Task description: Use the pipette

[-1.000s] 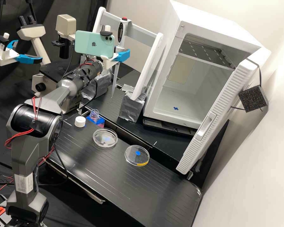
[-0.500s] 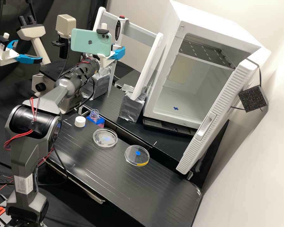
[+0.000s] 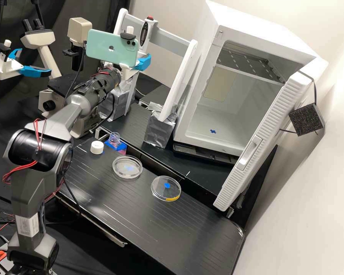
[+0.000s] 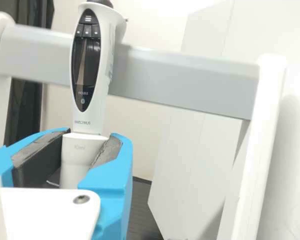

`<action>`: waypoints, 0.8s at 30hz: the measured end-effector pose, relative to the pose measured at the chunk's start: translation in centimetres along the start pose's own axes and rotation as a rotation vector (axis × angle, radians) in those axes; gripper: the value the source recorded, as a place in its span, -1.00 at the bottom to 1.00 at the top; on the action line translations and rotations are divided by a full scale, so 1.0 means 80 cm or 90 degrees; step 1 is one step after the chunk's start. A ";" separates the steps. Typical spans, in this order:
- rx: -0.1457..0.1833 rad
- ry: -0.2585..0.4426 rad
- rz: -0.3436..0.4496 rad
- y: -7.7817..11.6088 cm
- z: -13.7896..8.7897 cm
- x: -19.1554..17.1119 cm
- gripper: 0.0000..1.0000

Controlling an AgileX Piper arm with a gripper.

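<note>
Two padded jaws pinch the pipette [image 4: 90, 65] low on its white body, which stands nearly upright between them. Should that smooth barrel slip or twist in the pads, the long, clear tip [image 3: 132, 86] would swing off its aim. Just behind, the grey crossbar [image 4: 190, 80] spans the rack; I cannot tell whether the pipette touches it, but a careless sideways move could knock handle against bar. The phone [image 3: 111, 53] beside the grip adds bulk that might catch too. Farther out, on the surface [image 3: 172, 229], the uncapped bottle [image 3: 114, 139] has a narrow mouth: coming in low or tilted, the tip could clip its rim and tip it over. Beyond, any drip from a jolted tip could land outside the near dish [image 3: 127, 167] or far dish [image 3: 166, 188].
</note>
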 end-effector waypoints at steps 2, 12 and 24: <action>0.016 0.000 0.008 0.002 0.000 0.000 -1.00; 0.049 0.005 0.022 0.011 -0.003 0.001 -1.00; 0.077 0.003 0.049 0.024 0.002 -0.021 -1.00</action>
